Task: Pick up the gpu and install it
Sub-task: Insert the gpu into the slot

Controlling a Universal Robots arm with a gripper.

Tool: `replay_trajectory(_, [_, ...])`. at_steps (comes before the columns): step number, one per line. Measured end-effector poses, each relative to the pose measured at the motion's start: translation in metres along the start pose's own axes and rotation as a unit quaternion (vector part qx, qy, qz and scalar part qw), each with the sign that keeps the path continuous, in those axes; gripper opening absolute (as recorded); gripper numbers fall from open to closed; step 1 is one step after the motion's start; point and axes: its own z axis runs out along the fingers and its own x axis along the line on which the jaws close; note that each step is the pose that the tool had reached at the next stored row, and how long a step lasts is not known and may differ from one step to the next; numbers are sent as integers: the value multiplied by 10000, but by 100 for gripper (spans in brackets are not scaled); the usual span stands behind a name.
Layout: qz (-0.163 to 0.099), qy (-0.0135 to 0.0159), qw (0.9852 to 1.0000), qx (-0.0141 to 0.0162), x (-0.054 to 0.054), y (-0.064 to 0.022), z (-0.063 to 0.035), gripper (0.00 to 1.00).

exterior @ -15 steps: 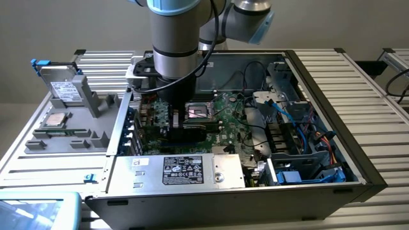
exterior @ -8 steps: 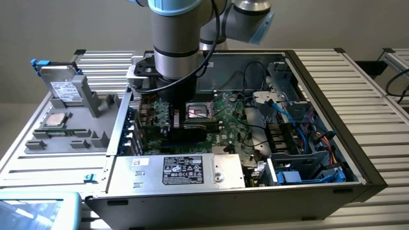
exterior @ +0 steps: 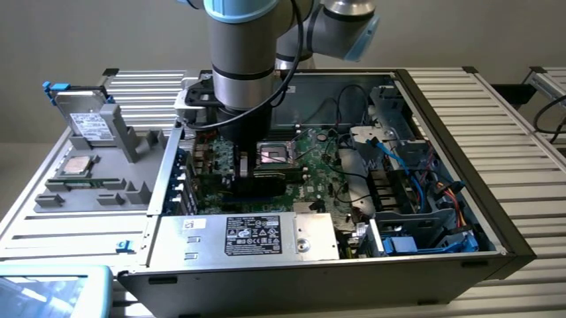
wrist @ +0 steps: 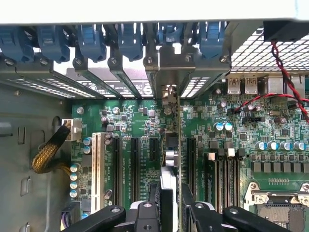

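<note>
The gpu [wrist: 170,159] stands edge-on and upright over the black expansion slots [wrist: 134,164] of the green motherboard [wrist: 270,125]. Its silver bracket end [wrist: 169,92] reaches toward the rear slot openings of the case. My gripper [wrist: 171,215] is shut on the card's upper edge, with one black finger [wrist: 145,215] on each side. In the exterior view the gripper [exterior: 240,173] is down inside the open computer case [exterior: 442,86], and the gpu [exterior: 256,182] shows as a dark block under it, beside the CPU socket [exterior: 274,156]. Whether the card sits in a slot I cannot tell.
Blue slot latches [wrist: 91,41] line the case's rear wall. A red-black wire [wrist: 289,82] crosses the board. On the exterior view's left, a grey tray [exterior: 132,159] holds a hard drive [exterior: 89,126], a processor [exterior: 75,164] and a memory stick [exterior: 84,182]. The power supply [exterior: 256,235] sits along the case's near edge in that view.
</note>
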Motion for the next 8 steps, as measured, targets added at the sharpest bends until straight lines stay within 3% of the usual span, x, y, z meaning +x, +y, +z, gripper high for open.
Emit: replay_trajectory(8, [0, 0, 10000, 0, 11, 0, 0, 28])
